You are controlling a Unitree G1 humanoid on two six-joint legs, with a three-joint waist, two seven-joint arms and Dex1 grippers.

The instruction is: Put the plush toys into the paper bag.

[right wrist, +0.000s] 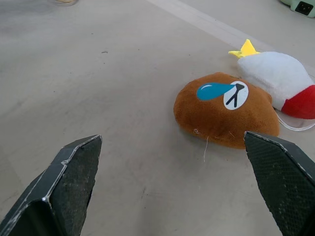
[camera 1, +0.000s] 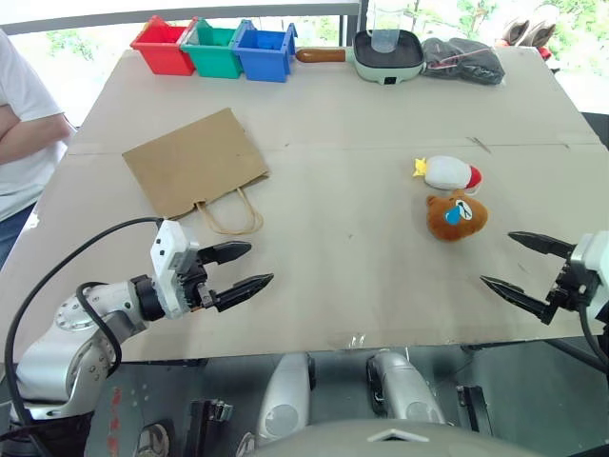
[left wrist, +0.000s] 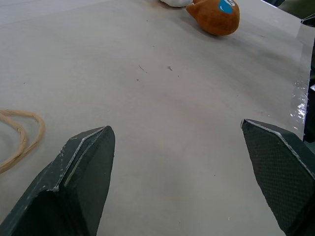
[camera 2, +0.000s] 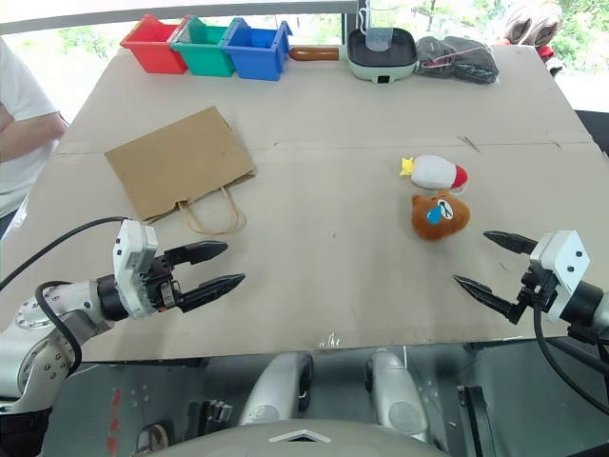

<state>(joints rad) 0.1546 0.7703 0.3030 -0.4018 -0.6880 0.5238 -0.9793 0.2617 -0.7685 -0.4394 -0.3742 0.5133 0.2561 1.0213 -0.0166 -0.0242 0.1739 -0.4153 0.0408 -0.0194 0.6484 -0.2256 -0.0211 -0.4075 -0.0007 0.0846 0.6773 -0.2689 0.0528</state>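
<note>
The brown paper bag (camera 1: 195,162) lies flat on the table's left half, its twisted handles (camera 1: 230,211) pointing toward me. Two plush toys rest together right of centre: a white one with yellow and red ends (camera 1: 450,173) and, just in front of it, a brown bear head with a blue mark (camera 1: 457,216). My left gripper (camera 1: 245,268) hovers open and empty over the near table edge, below the bag's handles. My right gripper (camera 1: 525,263) is open and empty at the near right, a short way from the bear head (right wrist: 226,113).
Red (camera 1: 162,45), green (camera 1: 214,49) and blue (camera 1: 265,50) bins line the far edge, beside a pale green pan (camera 1: 386,54) and a dark cloth bundle (camera 1: 463,59). A person in a white shirt (camera 1: 21,124) stands at the table's left side.
</note>
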